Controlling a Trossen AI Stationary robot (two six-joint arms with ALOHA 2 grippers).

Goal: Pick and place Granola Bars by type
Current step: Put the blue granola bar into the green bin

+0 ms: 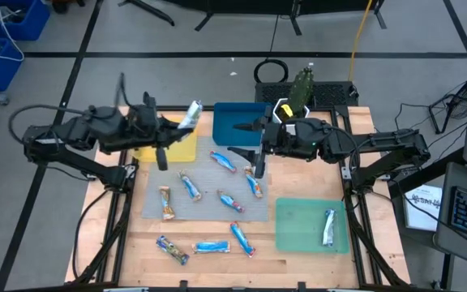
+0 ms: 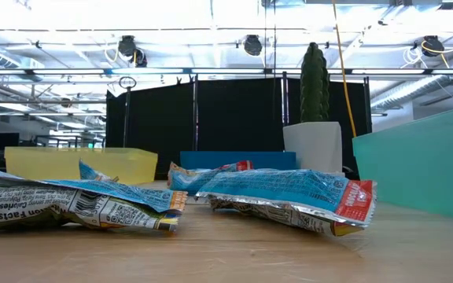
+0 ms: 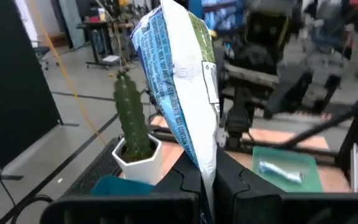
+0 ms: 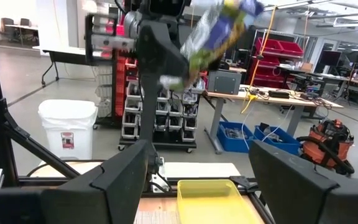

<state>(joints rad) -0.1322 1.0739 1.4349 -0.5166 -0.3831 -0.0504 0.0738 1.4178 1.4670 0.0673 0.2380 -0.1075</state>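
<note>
The left hand [image 3: 207, 180] is clenched on a granola bar [image 1: 189, 115], holding it up above the yellow tray [image 1: 181, 146] near the desk's [image 1: 298, 264] far edge. The right hand [image 1: 254, 162] hangs released beside the blue tray [image 1: 237, 118]. Other bars [image 1: 217, 199] lie scattered mid-desk; one [image 1: 328, 227] rests in the green tray [image 1: 298, 231].
</note>
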